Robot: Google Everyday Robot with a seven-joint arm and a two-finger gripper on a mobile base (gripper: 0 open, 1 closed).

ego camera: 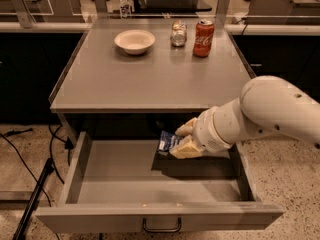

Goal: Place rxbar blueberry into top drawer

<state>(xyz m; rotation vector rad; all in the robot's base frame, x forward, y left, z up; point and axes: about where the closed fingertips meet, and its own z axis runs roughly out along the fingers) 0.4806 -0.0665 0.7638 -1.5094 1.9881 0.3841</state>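
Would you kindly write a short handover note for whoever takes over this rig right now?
Gripper: shut on the rxbar blueberry, hanging above the floor of the top drawer, toward its back and right of centre, just below the table edge.
Done: drawer is open; bar is grasped and over the drawer.
Left: lower, release the bar inside, pull the arm clear.
On the table: white bowl, silver can, Coca-Cola can.

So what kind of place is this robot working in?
Probably an office break area or test kitchen: a grey table with a bowl and Coca-Cola can, more counters behind. The hand holds the rxbar blueberry over the open top drawer.
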